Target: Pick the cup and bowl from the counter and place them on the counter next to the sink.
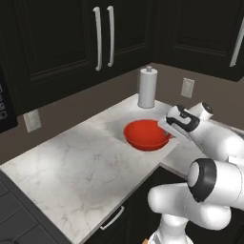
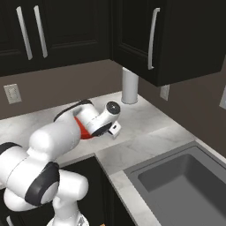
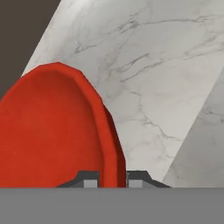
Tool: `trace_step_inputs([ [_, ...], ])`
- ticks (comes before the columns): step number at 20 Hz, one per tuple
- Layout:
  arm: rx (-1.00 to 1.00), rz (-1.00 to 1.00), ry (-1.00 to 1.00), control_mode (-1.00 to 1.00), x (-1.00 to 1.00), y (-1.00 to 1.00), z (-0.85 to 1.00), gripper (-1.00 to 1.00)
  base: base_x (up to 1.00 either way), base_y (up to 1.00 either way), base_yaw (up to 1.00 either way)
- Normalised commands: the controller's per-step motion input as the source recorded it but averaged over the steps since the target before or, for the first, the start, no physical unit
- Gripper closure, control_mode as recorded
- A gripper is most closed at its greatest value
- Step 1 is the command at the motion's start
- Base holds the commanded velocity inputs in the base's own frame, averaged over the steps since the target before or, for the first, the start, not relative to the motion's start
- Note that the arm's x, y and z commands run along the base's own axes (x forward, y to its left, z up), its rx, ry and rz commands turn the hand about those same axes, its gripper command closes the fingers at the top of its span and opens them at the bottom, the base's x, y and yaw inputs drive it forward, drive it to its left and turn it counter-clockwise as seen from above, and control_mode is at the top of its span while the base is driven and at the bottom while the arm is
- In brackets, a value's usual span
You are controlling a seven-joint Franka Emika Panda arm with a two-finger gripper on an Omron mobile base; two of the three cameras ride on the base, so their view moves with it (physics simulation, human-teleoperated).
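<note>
Centrally, the gripper [image 3: 112,178] is clamped on the rim of the bowl [image 3: 48,131], one fingertip [image 3: 89,180] inside and one outside; the bowl spreads toward 10 o'clock of the jaws in the hand view, over the counter [image 1: 71,162]; a paper towel roll [image 1: 147,87] stands at 12 o'clock of the bowl, and the sink [image 2: 185,185] lies at 4 o'clock in the right base view

glossy red round bowl [image 2: 80,128] mostly hidden behind white arm in right base view, dark grey rectangular sink [image 2: 185,185] cut off by right and bottom edges, bowl's left side cropped in hand view
</note>
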Motion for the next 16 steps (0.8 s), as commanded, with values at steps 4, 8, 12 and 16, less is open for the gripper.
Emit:
trace_step_inputs([
  [4, 0.00, -0.04, 0.00, -1.00, -0.01, -0.73, 0.13, 1.00, 0.00, 0.00, 0.00],
  [8, 0.00, -0.06, 0.00, -1.00, 0.00, -0.67, 0.02, 1.00, 0.00, 0.00, 0.00],
  [12, 0.00, -0.06, 0.00, -1.00, 0.00, -0.60, 0.00, 1.00, 0.00, 0.00, 0.00],
  [16, 0.00, -0.05, 0.00, -1.00, 0.00, -0.42, 0.00, 1.00, 0.00, 0.00, 0.00],
])
